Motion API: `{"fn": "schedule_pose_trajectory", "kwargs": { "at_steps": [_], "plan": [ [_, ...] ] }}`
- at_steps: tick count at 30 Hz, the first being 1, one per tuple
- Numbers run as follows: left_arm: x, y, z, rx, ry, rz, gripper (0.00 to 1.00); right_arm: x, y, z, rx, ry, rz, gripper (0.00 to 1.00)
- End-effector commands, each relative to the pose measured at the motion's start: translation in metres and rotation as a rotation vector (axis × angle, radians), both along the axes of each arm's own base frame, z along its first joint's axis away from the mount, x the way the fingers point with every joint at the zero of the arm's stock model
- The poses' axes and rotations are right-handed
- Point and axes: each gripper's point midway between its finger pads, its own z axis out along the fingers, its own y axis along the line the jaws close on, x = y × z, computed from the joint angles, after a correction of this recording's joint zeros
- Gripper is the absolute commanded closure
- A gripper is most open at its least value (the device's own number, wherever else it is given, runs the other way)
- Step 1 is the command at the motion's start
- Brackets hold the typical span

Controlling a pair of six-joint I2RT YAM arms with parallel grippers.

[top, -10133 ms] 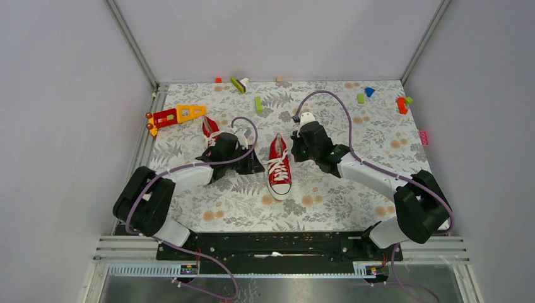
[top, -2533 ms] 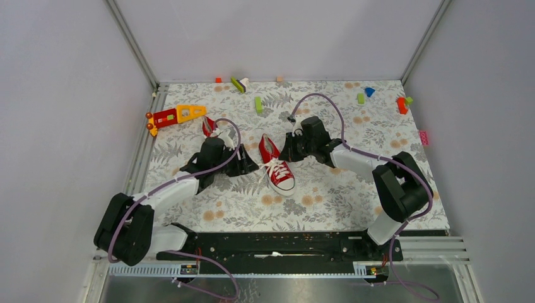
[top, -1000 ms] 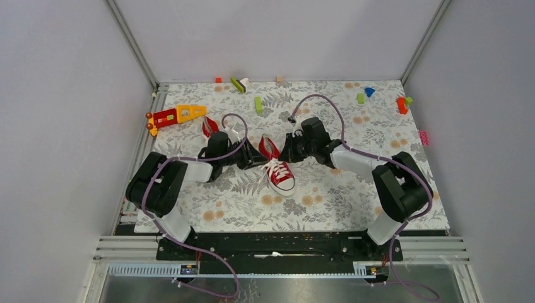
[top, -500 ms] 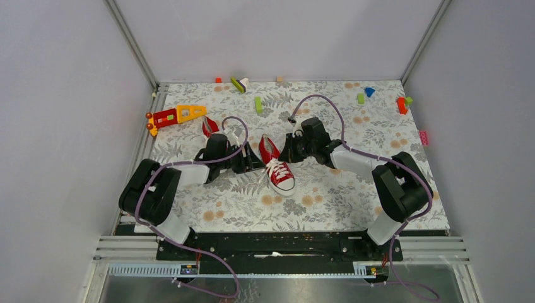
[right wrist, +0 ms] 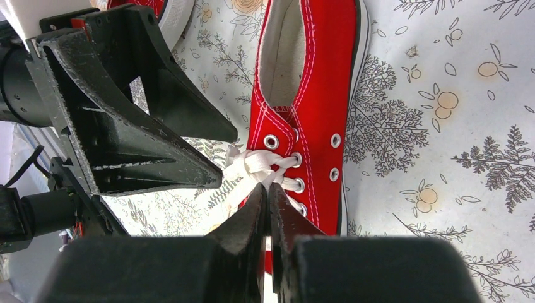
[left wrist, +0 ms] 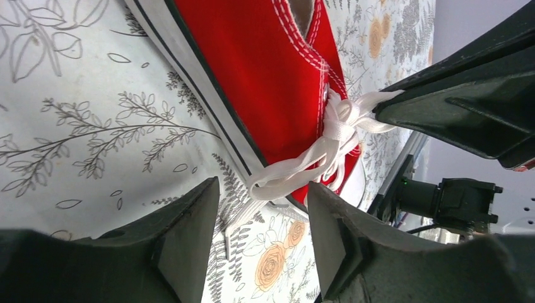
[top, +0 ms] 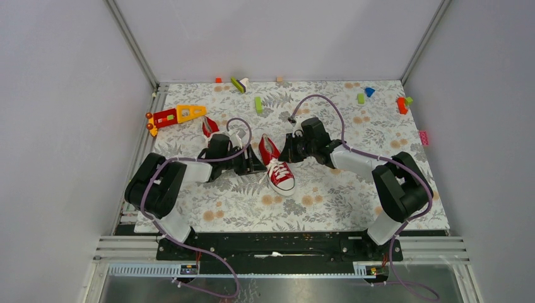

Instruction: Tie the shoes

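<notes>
Red shoe (right wrist: 315, 95): matt woven canvas, white stitching. Laces (right wrist: 258, 165) are flat woven cloth, eyelets (right wrist: 271, 141) shiny metal, sole (right wrist: 362, 63) smooth white rubber. Left end effector (right wrist: 228, 158): matt black plastic, grainy. Counter (right wrist: 441, 126): matt floral print.

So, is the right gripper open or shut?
Shut: the right gripper pinches the white lace of the red shoe, fingers pressed together.

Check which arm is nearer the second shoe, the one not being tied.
Left. The left arm lies right by the second shoe, with the left gripper open at the middle shoe. The right arm is beyond that shoe, the right gripper shut on its lace.
</notes>
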Motion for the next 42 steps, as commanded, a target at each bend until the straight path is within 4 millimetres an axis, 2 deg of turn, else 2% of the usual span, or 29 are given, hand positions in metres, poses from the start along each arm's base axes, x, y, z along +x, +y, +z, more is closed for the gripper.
{"fn": "schedule_pose_trajectory", "kwargs": {
  "at_steps": [1, 5, 10, 18, 24, 28, 34, 42],
  "plan": [
    [0.010, -0.016, 0.028, -0.123, -0.065, -0.064, 0.45, 0.000, 0.007, 0.014, 0.035, -0.036, 0.013, 1.00],
    [0.009, -0.019, 0.032, -0.154, -0.069, -0.081, 0.52, 0.001, 0.006, 0.014, 0.034, -0.039, 0.011, 1.00],
    [0.010, -0.020, 0.037, -0.161, -0.083, -0.085, 0.77, 0.000, 0.007, 0.013, 0.036, -0.033, 0.014, 1.00],
    [0.006, -0.020, 0.040, -0.164, -0.067, -0.091, 0.99, 0.001, 0.007, 0.014, 0.037, -0.034, 0.010, 1.00],
    [0.006, -0.012, 0.034, -0.089, -0.056, -0.060, 1.00, 0.008, -0.005, 0.007, 0.002, -0.020, -0.075, 1.00],
    [0.009, 0.001, 0.023, 0.015, -0.048, -0.018, 1.00, 0.013, -0.016, 0.000, -0.028, -0.002, -0.132, 1.00],
    [0.012, 0.010, 0.010, 0.091, -0.020, 0.023, 1.00, 0.018, -0.032, -0.015, -0.108, 0.019, -0.208, 1.00],
    [0.018, 0.020, -0.008, 0.175, 0.015, 0.065, 1.00, 0.025, -0.049, -0.024, -0.175, 0.025, -0.283, 1.00]
  ]
}}
